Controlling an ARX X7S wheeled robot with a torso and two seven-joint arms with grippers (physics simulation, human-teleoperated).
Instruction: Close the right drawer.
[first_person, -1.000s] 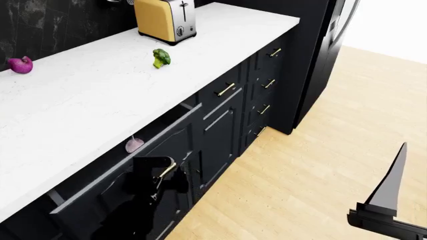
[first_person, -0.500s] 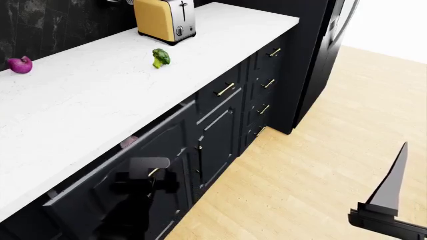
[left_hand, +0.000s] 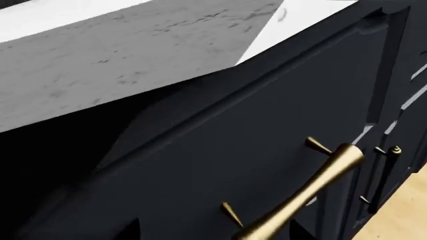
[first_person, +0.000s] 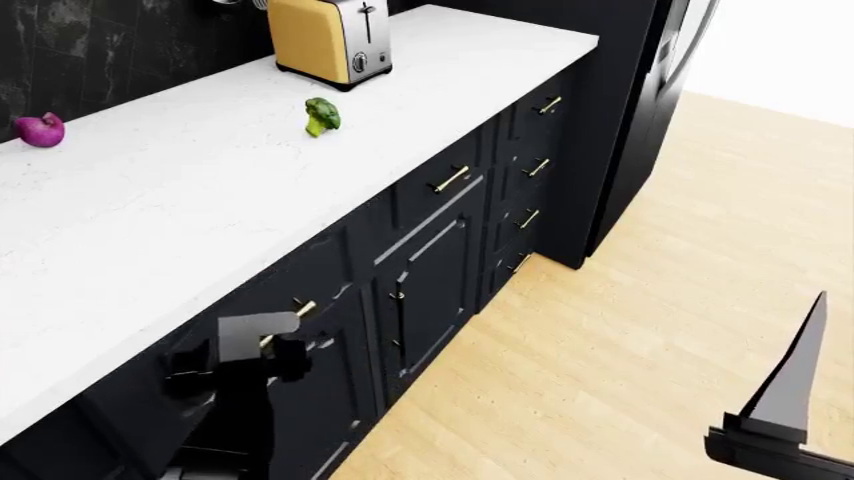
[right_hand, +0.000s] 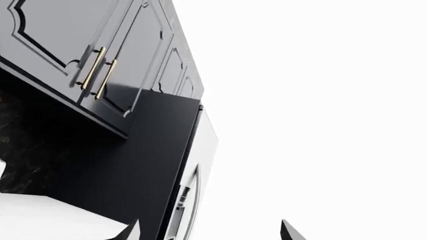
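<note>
The right drawer (first_person: 340, 262) is the wide black panelled front under the white countertop (first_person: 200, 200); in the head view it sits almost flush with the cabinets. My left gripper (first_person: 251, 342) is against that front, next to the brass bar handle (first_person: 302, 308). In the left wrist view the drawer front (left_hand: 220, 150) fills only part of the frame. A thin dark gap shows under the counter's edge, and the brass bar handle (left_hand: 313, 185) runs between the spread tips of my open left gripper (left_hand: 213, 232). My right gripper (first_person: 787, 400) hangs open over the floor, far from the cabinets, tips apart (right_hand: 210, 231).
On the counter stand a yellow toaster (first_person: 331, 38), a broccoli (first_person: 322, 114) and a purple vegetable (first_person: 40, 129). Right of the drawer are tall cabinet doors (first_person: 434, 280), narrow stacked drawers (first_person: 534, 165) and a black fridge (first_person: 641, 100). Wooden floor (first_person: 641, 300) lies in front.
The drawer has slid in from well open to nearly flush, hiding the pink object inside. My left gripper moved with its front toward the cabinets. The right arm barely moved.
</note>
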